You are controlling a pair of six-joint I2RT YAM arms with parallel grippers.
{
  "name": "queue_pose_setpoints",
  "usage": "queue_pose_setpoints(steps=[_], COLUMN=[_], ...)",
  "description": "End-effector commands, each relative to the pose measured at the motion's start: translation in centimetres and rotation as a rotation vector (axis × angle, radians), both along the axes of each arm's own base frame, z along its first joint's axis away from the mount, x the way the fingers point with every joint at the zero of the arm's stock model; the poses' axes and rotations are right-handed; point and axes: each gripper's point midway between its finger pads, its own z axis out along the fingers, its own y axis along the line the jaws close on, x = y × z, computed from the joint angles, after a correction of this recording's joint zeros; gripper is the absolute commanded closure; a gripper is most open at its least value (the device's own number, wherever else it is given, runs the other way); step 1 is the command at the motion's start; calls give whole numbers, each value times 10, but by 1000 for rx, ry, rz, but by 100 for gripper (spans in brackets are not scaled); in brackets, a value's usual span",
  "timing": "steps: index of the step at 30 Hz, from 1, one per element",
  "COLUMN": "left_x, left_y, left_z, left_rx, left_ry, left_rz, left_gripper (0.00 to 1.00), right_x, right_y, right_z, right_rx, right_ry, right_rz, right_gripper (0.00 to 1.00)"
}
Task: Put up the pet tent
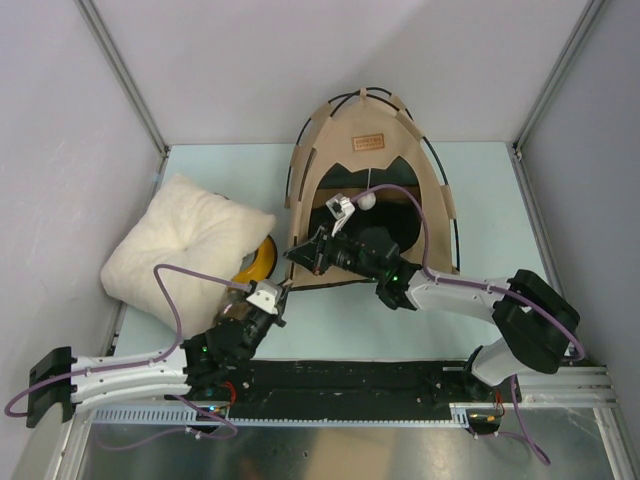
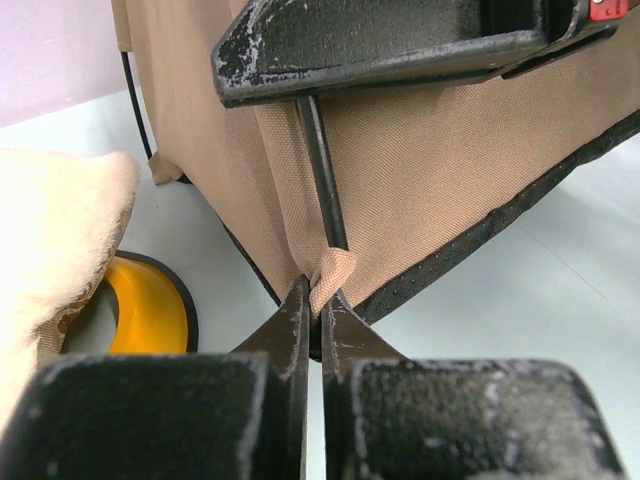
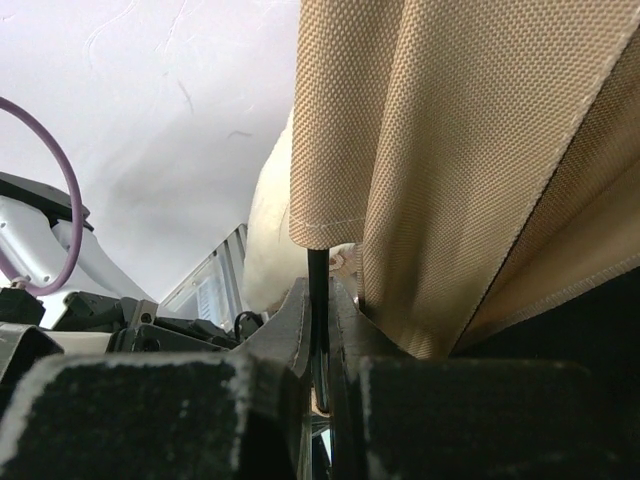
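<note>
Tan fabric tent (image 1: 370, 160): stands domed at the far middle of the table (image 1: 350, 320), its back toward the far edge and its doorway facing me.
Left claw (image 2: 318, 305): pinched fully shut on the small fabric tab (image 2: 333, 268) at the tent's near left corner, well above the tabletop. I hold it so the corner cannot slide while the pole end is worked.
Right claw (image 3: 320, 300): closed tight round the thin black pole (image 2: 322, 170), just above that same corner. Gripping low gives me control of the tip.
Pole and tab: the pole end meets the top of the tab; whether it is seated inside I cannot tell.
Step, as I judge it: fixing this pole foot at the corner. The dome looks mostly raised.
Risk: a bent pole may spring out if either grip loosens.
Cream pillow (image 1: 185, 250): at the left edge, touching neither claw.
Yellow bowl holder (image 1: 262, 262): partly under the pillow, just beside the tent's corner.
</note>
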Motion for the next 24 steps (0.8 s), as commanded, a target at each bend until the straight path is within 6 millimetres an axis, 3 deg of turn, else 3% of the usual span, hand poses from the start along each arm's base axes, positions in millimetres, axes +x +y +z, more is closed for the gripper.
queue_pose_setpoints(steps=[1,11,24], left_x=[2,3,2], left_y=[10,8,-1], left_z=[-19,-14,3], left_rx=[27,13,-34], left_ry=[36,40,37], left_rz=[54,57,33], left_gripper=[100,100,100], right_x=[19,12,13], right_y=[-20,-16,-11], right_z=[42,30,35], right_rx=[91,72,102], right_ry=[-85,-71,-49], right_rz=[-94,-60,-50], right_gripper=[100,100,100])
